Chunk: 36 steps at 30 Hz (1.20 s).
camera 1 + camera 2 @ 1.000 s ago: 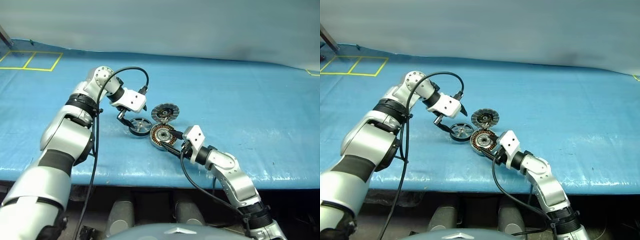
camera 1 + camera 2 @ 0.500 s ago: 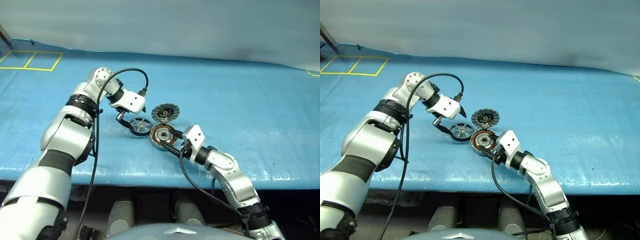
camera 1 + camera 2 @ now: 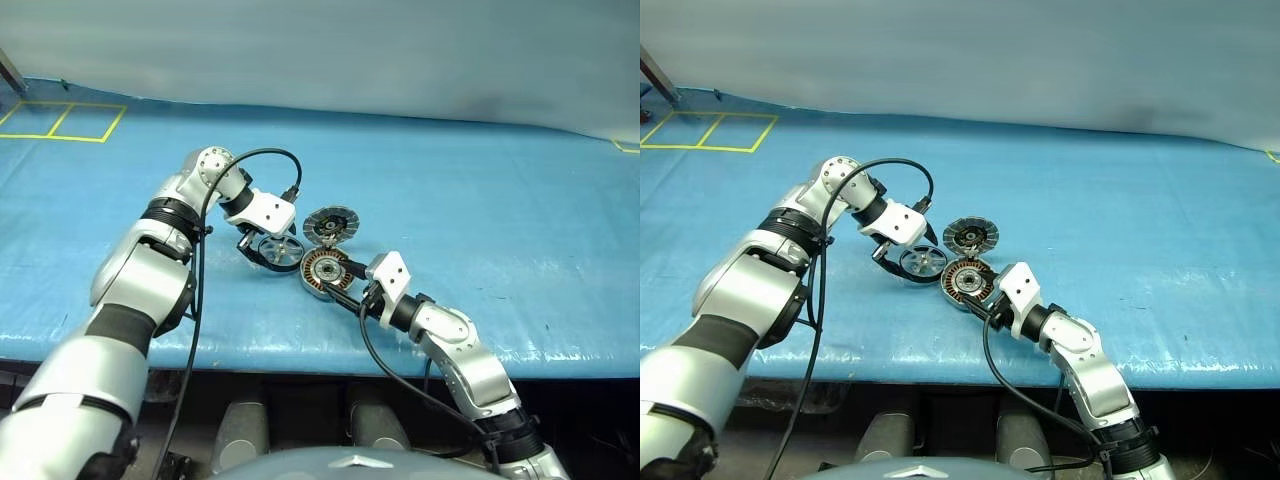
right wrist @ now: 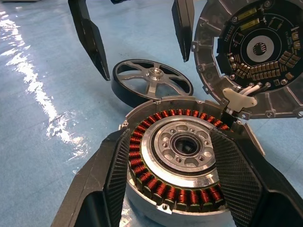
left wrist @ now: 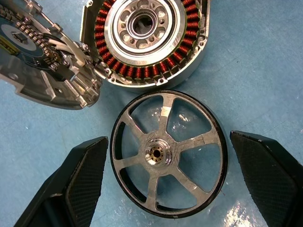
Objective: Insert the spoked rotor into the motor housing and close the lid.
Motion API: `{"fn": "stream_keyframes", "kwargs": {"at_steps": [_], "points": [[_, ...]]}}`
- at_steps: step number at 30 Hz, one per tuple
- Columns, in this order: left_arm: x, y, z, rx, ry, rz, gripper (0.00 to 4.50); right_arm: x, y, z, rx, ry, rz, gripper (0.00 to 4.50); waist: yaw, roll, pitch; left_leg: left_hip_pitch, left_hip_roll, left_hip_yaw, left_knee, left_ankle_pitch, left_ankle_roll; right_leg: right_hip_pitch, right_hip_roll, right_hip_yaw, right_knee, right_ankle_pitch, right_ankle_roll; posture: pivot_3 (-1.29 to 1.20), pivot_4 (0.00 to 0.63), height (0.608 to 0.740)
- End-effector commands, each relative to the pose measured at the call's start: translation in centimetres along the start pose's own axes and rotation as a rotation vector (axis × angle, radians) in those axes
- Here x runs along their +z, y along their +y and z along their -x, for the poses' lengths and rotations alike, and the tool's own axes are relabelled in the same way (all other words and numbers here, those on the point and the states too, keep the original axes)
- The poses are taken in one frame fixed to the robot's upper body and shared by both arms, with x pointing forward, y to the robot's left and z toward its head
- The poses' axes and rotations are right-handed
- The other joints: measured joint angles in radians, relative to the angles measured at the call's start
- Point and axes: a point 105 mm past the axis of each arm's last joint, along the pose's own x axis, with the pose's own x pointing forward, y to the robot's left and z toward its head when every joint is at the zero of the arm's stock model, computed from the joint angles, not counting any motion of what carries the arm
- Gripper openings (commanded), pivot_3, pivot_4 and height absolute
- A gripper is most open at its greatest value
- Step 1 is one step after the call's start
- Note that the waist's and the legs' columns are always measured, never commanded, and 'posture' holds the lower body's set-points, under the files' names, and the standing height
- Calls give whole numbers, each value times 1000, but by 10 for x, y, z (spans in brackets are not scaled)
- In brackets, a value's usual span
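A blue table cover is spread under everything. On it the motor housing is below the right gripper, whose jaws are held part-open above the copper windings. The lid is tilted open at the housing's far edge, joined there, its inner face exposed. The spoked rotor lies flat on the cover just beside the housing, and is straddled by the left gripper, jaws spread wide and not touching it. The rotor is judged stiff, light and smooth-rimmed; it should be pinched across the dark rim, opposite sides, never by the thin spokes.
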Motion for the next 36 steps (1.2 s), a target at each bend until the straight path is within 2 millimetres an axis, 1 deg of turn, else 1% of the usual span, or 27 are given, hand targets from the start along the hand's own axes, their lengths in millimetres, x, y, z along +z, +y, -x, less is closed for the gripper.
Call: {"fn": "stream_keyframes", "kwargs": {"at_steps": [1,2,3,12,20,25,30,33,34,36], "points": [[-1,0,-1,3,4,4,4114,16,0,1,-10,-57,40,2868,0,0,0,0,0,0,0,0,0,0,0,0,0,0,0,0,150,740],[-2,-1,-2,1,7,6,3920,16,0,1,-11,-58,40,2868,0,0,0,0,0,0,0,0,0,0,0,0,0,0,0,0,150,740],[-3,-1,-3,2,12,7,3601,16,0,1,-12,-58,40,2868,0,0,0,0,0,0,0,0,0,0,0,0,0,0,0,0,150,740],[-6,-6,-8,-15,14,26,3601,16,-1,1,-18,-57,42,2868,0,0,0,0,0,0,0,0,0,0,0,0,0,1,-1,0,150,740],[-11,-9,4,-23,10,70,3601,15,-2,0,-22,-52,46,2868,-1,0,0,0,0,-1,0,0,0,0,1,0,0,1,-1,0,150,740],[-10,-10,6,-26,-26,126,3601,15,-3,-2,-19,-51,51,2868,-1,0,0,0,0,-1,1,0,0,1,1,0,0,1,-1,0,150,740],[-11,-11,8,-22,-28,143,3601,14,-4,-2,-16,-45,54,2868,-1,0,0,0,0,-1,1,0,0,1,1,0,1,1,-1,0,150,740],[-9,-9,9,-6,-44,139,4156,14,-4,-3,-14,-44,54,2868,-1,0,0,0,0,-2,1,0,0,1,2,0,1,1,-1,0,150,740],[-9,-8,10,1,-49,143,4413,14,-4,-3,-14,-43,55,2868,-1,0,0,0,0,-2,1,0,0,1,2,0,1,1,-1,0,150,740],[-8,-5,14,12,-52,153,4413,13,-3,-3,-13,-41,56,2868,-1,0,0,0,0,-2,1,0,0,1,2,0,1,1,-1,0,150,740]]}}
